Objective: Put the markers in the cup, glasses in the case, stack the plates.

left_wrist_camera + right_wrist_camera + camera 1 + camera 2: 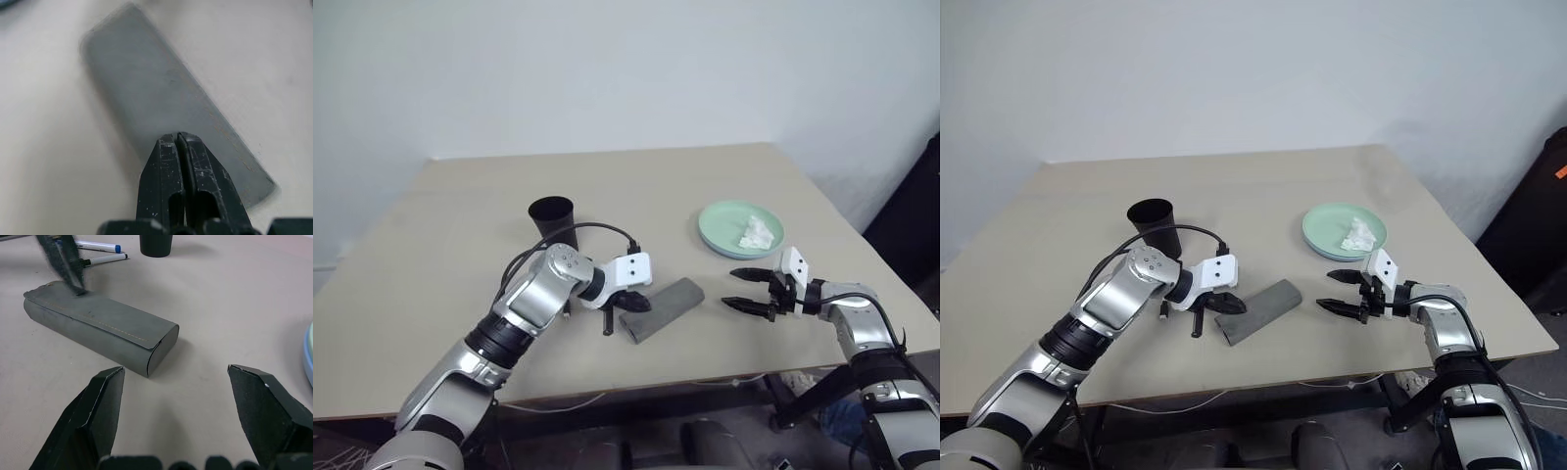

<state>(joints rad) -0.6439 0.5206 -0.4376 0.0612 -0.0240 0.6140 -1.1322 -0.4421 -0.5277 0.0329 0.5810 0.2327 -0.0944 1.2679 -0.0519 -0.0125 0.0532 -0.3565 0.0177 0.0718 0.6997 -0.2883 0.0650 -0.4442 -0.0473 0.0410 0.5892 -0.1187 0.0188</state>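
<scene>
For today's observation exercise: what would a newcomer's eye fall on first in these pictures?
Probably the closed grey case near the table's front edge, with the shut left gripper at its left end and the open right gripper waiting to its right. Next, the black cup behind it, and the crumpled tissue on the green plate.

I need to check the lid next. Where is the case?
In the left eye view the case lies near the table's front edge, between the shut left gripper and open right gripper.
</scene>
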